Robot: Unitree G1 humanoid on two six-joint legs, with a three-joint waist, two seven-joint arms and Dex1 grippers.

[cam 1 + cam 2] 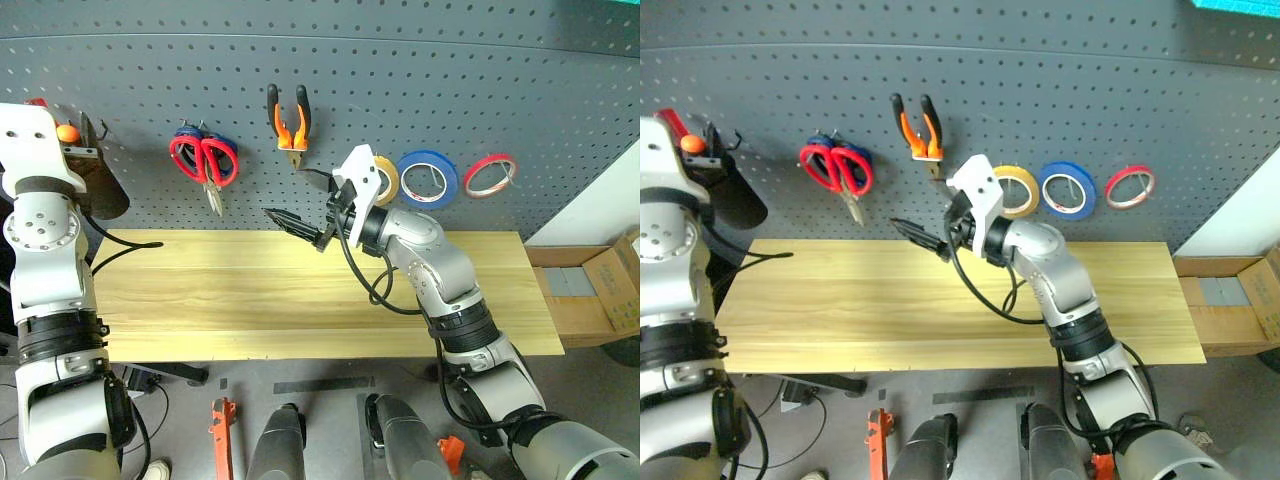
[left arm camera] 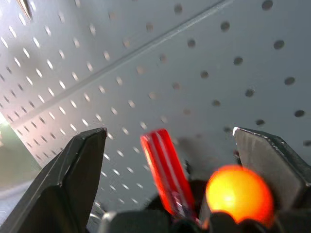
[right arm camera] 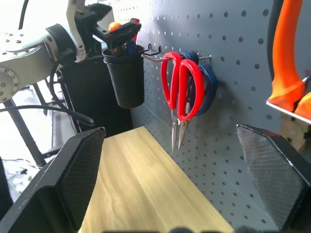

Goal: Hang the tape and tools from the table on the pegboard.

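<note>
Pliers [image 1: 289,119], red scissors [image 1: 204,159] and tape [image 1: 1015,190] hung on the pegboard [image 1: 420,80]. Left gripper [image 3: 114,30] stood raised over a black cup [image 3: 126,74], jaws apart above the screwdriver [image 2: 240,193]. Right gripper [image 1: 297,226] hovered wide open over the table [image 1: 250,300].

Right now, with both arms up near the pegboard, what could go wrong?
The open left tool hovers right over the black cup holding the screwdriver; pulling back carelessly could snag it or tip the cup. The open right tool sits close below the pliers and beside the red-handled scissors; a swing might knock them off their hooks.
</note>
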